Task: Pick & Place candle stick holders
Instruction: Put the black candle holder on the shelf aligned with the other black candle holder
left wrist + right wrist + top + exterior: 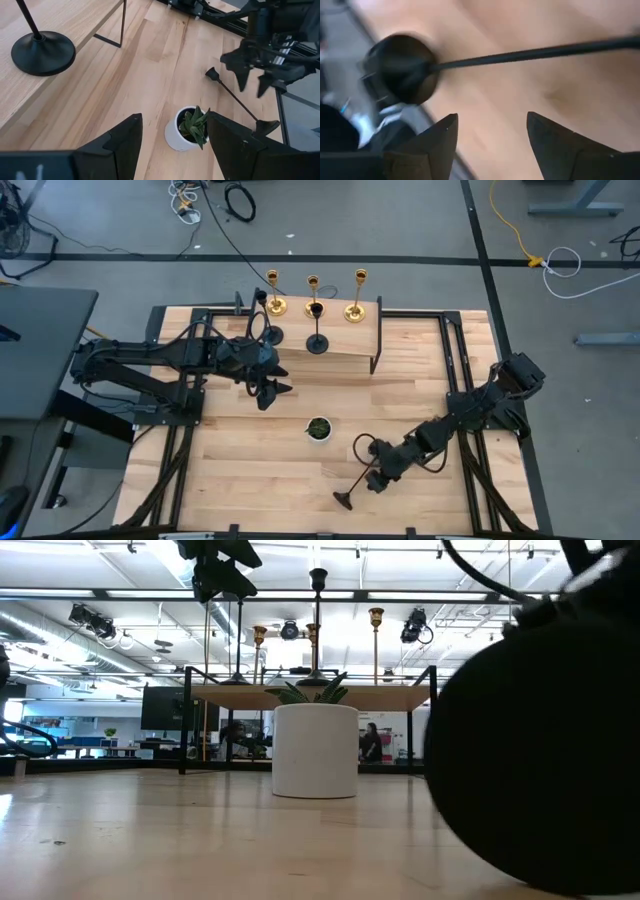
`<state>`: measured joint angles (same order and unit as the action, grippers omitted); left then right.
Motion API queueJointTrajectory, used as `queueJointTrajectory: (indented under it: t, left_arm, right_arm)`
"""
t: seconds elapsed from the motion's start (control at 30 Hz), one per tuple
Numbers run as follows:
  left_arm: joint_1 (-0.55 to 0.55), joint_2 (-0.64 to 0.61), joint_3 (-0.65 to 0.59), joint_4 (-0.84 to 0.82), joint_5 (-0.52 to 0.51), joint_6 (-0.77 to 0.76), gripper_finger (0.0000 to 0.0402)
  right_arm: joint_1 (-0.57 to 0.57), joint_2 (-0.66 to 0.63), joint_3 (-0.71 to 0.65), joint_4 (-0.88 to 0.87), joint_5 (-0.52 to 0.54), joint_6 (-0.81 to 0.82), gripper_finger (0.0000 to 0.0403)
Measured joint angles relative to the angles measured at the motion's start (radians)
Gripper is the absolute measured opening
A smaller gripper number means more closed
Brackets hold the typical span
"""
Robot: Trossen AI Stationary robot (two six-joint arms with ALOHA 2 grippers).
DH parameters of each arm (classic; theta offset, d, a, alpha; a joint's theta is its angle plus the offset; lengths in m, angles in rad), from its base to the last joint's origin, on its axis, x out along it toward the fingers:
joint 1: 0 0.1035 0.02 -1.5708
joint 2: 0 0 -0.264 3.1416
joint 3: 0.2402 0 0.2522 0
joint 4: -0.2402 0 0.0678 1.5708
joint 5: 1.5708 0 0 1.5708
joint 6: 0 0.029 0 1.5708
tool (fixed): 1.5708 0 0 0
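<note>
Fallen black candle stick holder (pixel 357 477) lies flat on the table (pixel 250 480), just right of the white plant pot (pixel 318 429), stem diagonal. Our right gripper (pixel 385 477) hovers above w/ fingers spread, empty, far nearer than our left gripper (pixel 272 388), also open.

The raised wooden shelf (pixel 340 340) at the far side of the desk (pixel 250 480) is crowded: three gold candle stick holders (pixel 313 298) stand in a row along its back edge, and two black candle stick holders (pixel 317 338) stand in front of them. The left gripper (pixel 272 391) hangs near the shelf's front edge, fingers apart. In the middle of the desk stands a small white plant pot (pixel 318 428). A black candle stick holder (pixel 358 472) lies flat near the front, with the right gripper (pixel 377 477) over its stem, fingers spread. The left front part of the desk is free.
</note>
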<state>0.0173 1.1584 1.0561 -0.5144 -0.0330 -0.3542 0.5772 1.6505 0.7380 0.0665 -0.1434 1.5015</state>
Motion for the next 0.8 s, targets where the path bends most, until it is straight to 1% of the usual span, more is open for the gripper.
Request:
queueJointTrajectory:
  t: [0.1, 0.2, 0.3, 0.43, 0.47, 0.63, 0.73, 0.8]
  left_arm:
    - [0.000, 0.000, 0.000, 0.000, 0.000, 0.001, 0.0222]
    - [0.000, 0.000, 0.000, 0.000, 0.000, 0.001, 0.0222]
    - [0.000, 0.000, 0.000, 0.000, 0.000, 0.000, 0.0222]
    - [0.000, 0.000, 0.000, 0.000, 0.000, 0.000, 0.0222]
    - [0.000, 0.000, 0.000, 0.000, 0.000, 0.000, 0.0222]
    - [0.000, 0.000, 0.000, 0.000, 0.000, 0.001, 0.0222]
    - [0.000, 0.000, 0.000, 0.000, 0.000, 0.001, 0.0222]
    - [0.000, 0.000, 0.000, 0.000, 0.000, 0.000, 0.0222]
  right_arm:
    - [0.018, 0.001, 0.000, -0.047, 0.078, 0.079, 0.0237]
    - [0.017, 0.001, 0.000, -0.080, 0.080, 0.100, 0.0237]
    - [0.023, 0.001, 0.000, -0.106, 0.116, 0.145, 0.0237]
    - [0.011, 0.001, 0.000, -0.137, 0.108, 0.152, 0.0237]
    - [0.009, 0.001, 0.000, -0.135, 0.121, 0.158, 0.0237]
    - [-0.025, 0.001, 0.000, -0.086, 0.133, 0.138, 0.0237]
    - [-0.052, 0.010, 0.000, -0.131, 0.144, 0.132, 0.0237]
    - [-0.073, 0.016, 0.002, -0.157, 0.131, 0.116, 0.0237]
